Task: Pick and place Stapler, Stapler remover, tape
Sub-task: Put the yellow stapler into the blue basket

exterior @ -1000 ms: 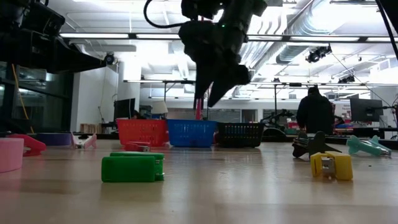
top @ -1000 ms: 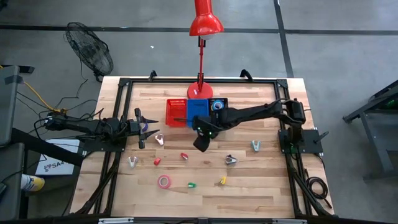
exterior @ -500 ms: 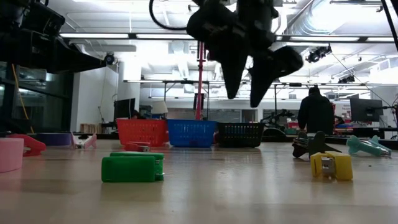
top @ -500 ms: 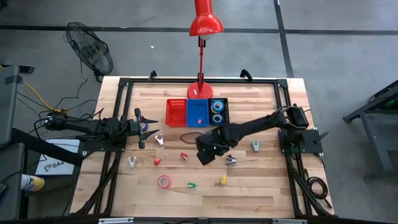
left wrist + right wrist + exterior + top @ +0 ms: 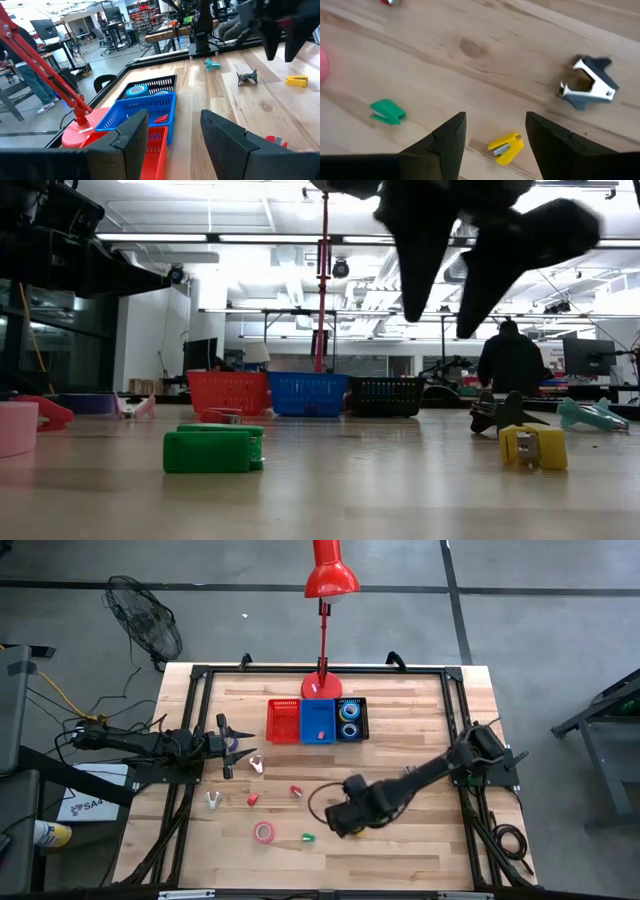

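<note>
My right gripper hangs open above the table, pointing down, with a small yellow stapler lying on the wood under the gap between its fingers; nothing is touched. In the low view the gripper is well above the yellow stapler. A green stapler and a black staple remover lie to either side. A pink tape roll lies flat near the front. My left gripper waits open and level at the table's left.
Red, blue and black bins stand in a row at the far middle, the black one holding blue tape rolls, beside a red lamp's base. A teal remover and small red pieces lie around.
My right gripper has swung from in front of the bins toward the table's near edge and a little right, rolling its wrist as it went. It stays open and now hangs over the yellow stapler. No object has moved.
</note>
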You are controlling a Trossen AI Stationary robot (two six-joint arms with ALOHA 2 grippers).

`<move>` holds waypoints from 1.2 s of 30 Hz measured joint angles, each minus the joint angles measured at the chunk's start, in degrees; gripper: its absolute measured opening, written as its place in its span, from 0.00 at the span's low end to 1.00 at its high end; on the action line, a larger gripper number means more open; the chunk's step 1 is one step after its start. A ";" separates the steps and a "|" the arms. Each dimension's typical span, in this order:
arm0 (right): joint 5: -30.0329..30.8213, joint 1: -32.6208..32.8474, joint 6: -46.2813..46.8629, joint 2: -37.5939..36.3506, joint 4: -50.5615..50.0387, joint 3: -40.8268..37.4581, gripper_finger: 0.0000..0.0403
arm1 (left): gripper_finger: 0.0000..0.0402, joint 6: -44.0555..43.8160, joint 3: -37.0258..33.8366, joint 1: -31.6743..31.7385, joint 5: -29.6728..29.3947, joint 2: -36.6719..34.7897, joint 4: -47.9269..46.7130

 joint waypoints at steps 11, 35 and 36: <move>4.67 4.39 22.33 2.48 -1.78 0.00 0.49 | 0.45 0.02 0.00 0.02 -0.02 0.00 -0.04; -7.68 3.09 36.49 7.67 2.91 0.00 0.49 | 0.45 0.00 0.00 0.01 -0.04 0.01 -0.15; -7.69 2.96 36.49 7.67 2.94 0.00 0.49 | 0.45 0.00 0.00 0.01 -0.03 0.02 -0.15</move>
